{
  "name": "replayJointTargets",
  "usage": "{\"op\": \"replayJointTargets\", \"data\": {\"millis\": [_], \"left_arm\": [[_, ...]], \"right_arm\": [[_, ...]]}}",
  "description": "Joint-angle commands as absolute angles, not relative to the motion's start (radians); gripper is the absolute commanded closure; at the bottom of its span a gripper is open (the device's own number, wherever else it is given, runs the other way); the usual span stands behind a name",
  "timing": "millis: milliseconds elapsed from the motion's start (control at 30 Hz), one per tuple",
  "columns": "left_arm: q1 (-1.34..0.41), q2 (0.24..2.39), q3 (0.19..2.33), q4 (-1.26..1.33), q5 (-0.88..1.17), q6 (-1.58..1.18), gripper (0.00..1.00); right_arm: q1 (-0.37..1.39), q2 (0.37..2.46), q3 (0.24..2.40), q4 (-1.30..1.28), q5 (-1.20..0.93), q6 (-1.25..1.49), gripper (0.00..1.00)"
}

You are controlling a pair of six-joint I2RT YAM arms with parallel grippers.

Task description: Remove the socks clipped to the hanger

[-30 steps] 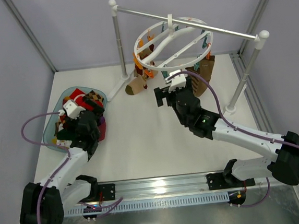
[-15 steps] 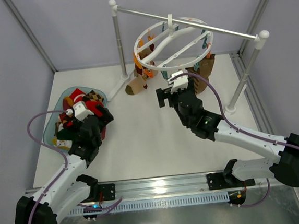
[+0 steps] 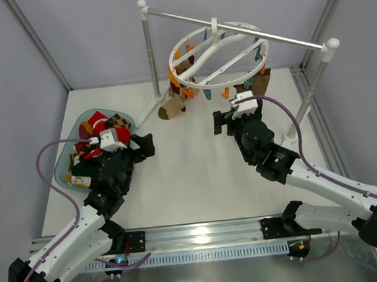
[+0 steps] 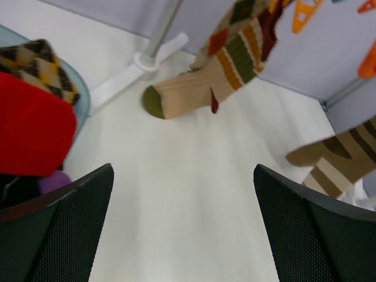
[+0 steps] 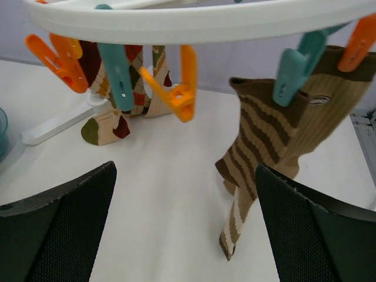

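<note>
Top external view: at far left I see a tray [image 3: 60, 170] of loose socks [image 3: 97, 121], my left gripper [image 3: 144, 146] just beside it, fingers spread and empty. The hanger [image 5: 188, 20] hangs from the rail [image 3: 285, 38], a striped sock [image 5: 264, 147] clipped beneath. My right gripper [image 3: 221, 121] sits under it, likewise released.

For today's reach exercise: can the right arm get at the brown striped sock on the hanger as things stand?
Probably yes: the open right claw faces the brown striped sock, nothing between them.
</note>
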State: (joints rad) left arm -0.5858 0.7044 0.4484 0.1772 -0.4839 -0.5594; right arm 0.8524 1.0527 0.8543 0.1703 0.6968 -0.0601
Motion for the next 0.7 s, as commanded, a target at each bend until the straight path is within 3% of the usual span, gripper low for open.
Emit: {"op": "replayJointTargets", "data": {"millis": [0,233,467,667], "left_arm": [[-0.664,0.794,0.482,0.36,-0.379,-0.445,0.0],[-0.998,1.269,0.675,0.705,-0.413,-0.2,0.0],[-1.048,1.763,1.02,0.863,-0.356,-0.135,0.0],[-1.049,1.937,1.208,0.919,-0.35,-0.101,0.0]], "right_arm": [[0.793,0.929,0.805,0.186,0.698,-0.014,0.0],[0.732,0.695,0.652,0.242,0.695,0.026,0.0],[0.706,0.509,0.549,0.287,0.739,0.021,0.0],[0.701,0.439,0.517,0.275,0.744,0.018,0.0]]}}
